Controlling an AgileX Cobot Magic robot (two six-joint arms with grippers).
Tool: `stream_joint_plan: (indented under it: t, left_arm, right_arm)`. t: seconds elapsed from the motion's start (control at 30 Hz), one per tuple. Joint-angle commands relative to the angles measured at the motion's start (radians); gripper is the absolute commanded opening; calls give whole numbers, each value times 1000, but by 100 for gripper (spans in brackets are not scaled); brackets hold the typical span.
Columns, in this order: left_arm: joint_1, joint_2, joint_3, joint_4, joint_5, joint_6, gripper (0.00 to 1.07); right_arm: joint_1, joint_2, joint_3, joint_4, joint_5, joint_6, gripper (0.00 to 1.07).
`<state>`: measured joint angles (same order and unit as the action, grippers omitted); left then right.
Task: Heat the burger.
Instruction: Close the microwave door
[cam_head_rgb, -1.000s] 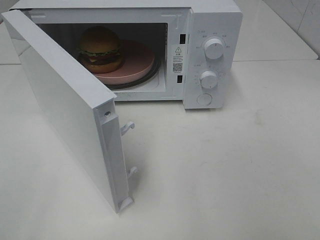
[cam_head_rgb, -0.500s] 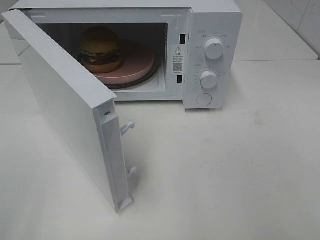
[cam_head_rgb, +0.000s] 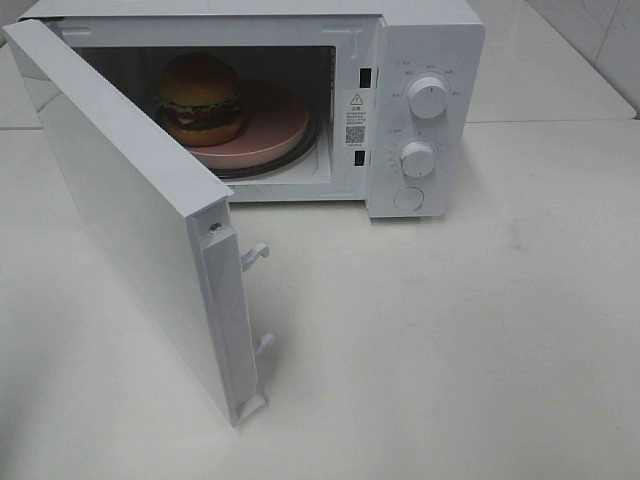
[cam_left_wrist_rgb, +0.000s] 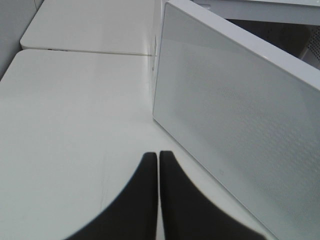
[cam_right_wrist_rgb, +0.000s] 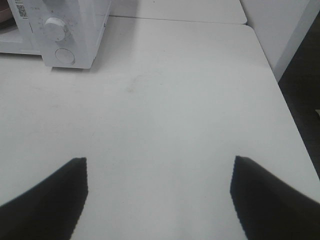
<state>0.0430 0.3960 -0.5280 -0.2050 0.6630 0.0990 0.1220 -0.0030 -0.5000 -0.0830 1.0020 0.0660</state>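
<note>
Burger (cam_head_rgb: 200, 98) sat on plate (cam_head_rgb: 282, 122) inside microwave (cam_head_rgb: 445, 55), door (cam_head_rgb: 130, 205) wide open; my left gripper (cam_left_wrist_rgb: 158, 154) was pinched closed on nothing near the door, my right gripper (cam_right_wrist_rgb: 159, 159) spread wide, empty, over table (cam_right_wrist_rgb: 175, 110).

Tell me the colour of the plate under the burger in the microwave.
Pink. The plate shows best in the exterior high view, under the burger.

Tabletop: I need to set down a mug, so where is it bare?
The table is bare right of the open door and in front of the microwave, out to its right edge. Outside the door is bare too, near the shut left gripper. Crowded: inside the microwave, the burger on its pink plate.
</note>
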Motion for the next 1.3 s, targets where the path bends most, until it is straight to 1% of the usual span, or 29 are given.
stream_joint_plan:
  t: [0.03,0.07,0.1,0.17,0.2,0.23,0.27,0.3,0.37,0.5,0.57,0.63,0.67,0.77,0.8,0.83,0.87,0.9,0.93,0.97,1.0,1.03,1.07,1.1,1.13,1.17,1.2,1.23,1.3]
  left_arm:
    - [3,49,36,-10,-164,31,0]
    - [3,58,48,-10,-208,33,0]
    - [3,58,48,-10,-208,33,0]
    - [3,86,86,-10,-340,34,0]
    - [3,86,86,-10,-340,34,0]
    - [3,110,115,-10,-443,34,0]
    - [3,122,131,-11,-492,34,0]
    - [3,122,131,-11,-492,34,0]
    - [3,178,195,-20,-663,24,0]
    - [3,219,224,-20,-743,24,0]
    - [3,312,274,-13,-902,24,0]
    - [3,334,280,-12,-932,21,0]
    - [3,384,289,-6,-1000,3,0]
    - [3,413,293,4,-1035,-13,0]
    - [3,471,296,40,-1079,-49,0]
    - [3,528,302,106,-1132,-105,0]
    - [3,528,302,106,-1132,-105,0]
    - [3,551,305,139,-1158,-139,0]
    - [3,603,306,214,-1198,-204,0]
    - [3,603,306,214,-1198,-204,0]
    - [3,632,306,260,-1223,-238,0]
    - [3,687,306,354,-1276,-283,0]
    - [3,687,306,354,-1276,-283,0]
    - [3,713,306,400,-1302,-301,0]
    - [3,761,306,474,-1351,-330,0]
    - [3,761,306,474,-1351,-330,0]
    - [3,807,306,532,-1403,-358,0]
    - [3,807,306,532,-1403,-358,0]
    - [3,877,305,592,-1505,-393,0]
  right_arm:
    - [-5,-33,2,-5,-8,5,76]
    - [-5,-33,2,-5,-8,5,76]
    - [-5,-33,2,-5,-8,5,76]
    - [-5,-33,2,-5,-8,5,76]
    - [-5,-33,2,-5,-8,5,76]
    - [-5,-33,2,-5,-8,5,76]
    - [-5,-33,2,-5,-8,5,76]
    - [-5,-33,2,-5,-8,5,76]
    - [-5,-33,2,-5,-8,5,76]
    - [-5,-33,2,-5,-8,5,76]
    - [-5,-33,2,-5,-8,5,76]
    - [-5,-33,2,-5,-8,5,76]
    - [-5,-33,2,-5,-8,5,76]
    - [-5,-33,2,-5,-8,5,76]
    - [-5,-33,2,-5,-8,5,76]
    - [-5,-33,2,-5,-8,5,76]
    - [-5,-33,2,-5,-8,5,76]
    - [-5,-33,2,-5,-8,5,76]
    - [-5,-33,2,-5,-8,5,76]
    - [-5,-33,2,-5,-8,5,76]
    - [-5,-33,2,-5,-8,5,76]
    - [-5,-33,2,-5,-8,5,76]
    - [-5,-33,2,-5,-8,5,76]
    - [-5,-33,2,-5,-8,5,76]
    - [-5,-33,2,-5,-8,5,76]
    - [-5,-33,2,-5,-8,5,76]
    - [-5,-33,2,-5,-8,5,76]
    - [-5,-33,2,-5,-8,5,76]
    - [-5,-33,2,-5,-8,5,76]
